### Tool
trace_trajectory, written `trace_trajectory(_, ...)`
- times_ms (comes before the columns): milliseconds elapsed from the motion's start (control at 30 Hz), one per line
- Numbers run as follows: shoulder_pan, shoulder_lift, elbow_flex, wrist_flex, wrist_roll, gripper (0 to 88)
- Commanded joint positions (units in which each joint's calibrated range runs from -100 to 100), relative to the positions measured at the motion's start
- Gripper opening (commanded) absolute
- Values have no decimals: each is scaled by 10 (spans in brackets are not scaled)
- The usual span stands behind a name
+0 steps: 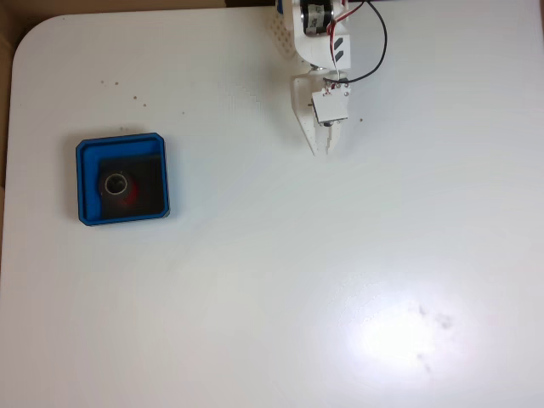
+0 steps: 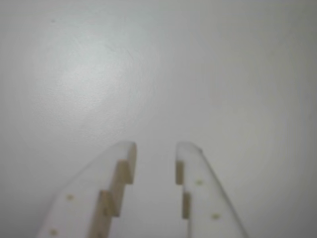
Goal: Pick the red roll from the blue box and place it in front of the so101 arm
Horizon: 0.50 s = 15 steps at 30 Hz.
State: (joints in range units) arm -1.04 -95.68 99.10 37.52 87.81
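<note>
The red roll (image 1: 127, 198) sits inside the blue box (image 1: 81, 183) at the left of the table in the fixed view, its grey core facing up. The white so101 arm (image 1: 316, 38) reaches in from the top edge. Its gripper (image 1: 321, 150) points down the picture, far to the right of the box and above bare table. In the wrist view the gripper (image 2: 156, 147) is shut, with nothing held between its white fingers (image 2: 119, 171), only white tabletop.
The white table (image 1: 272, 297) has a rounded corner at top left, with brown floor beyond the left edge. A bright glare patch lies at lower right. Small dark specks dot the surface near the box.
</note>
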Motion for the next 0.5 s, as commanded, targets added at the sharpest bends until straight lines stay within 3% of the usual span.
trace_trajectory(0, 3, -32, 7, -12, 4, 16)
trace_trajectory(467, 38, -32, 7, -12, 3, 16)
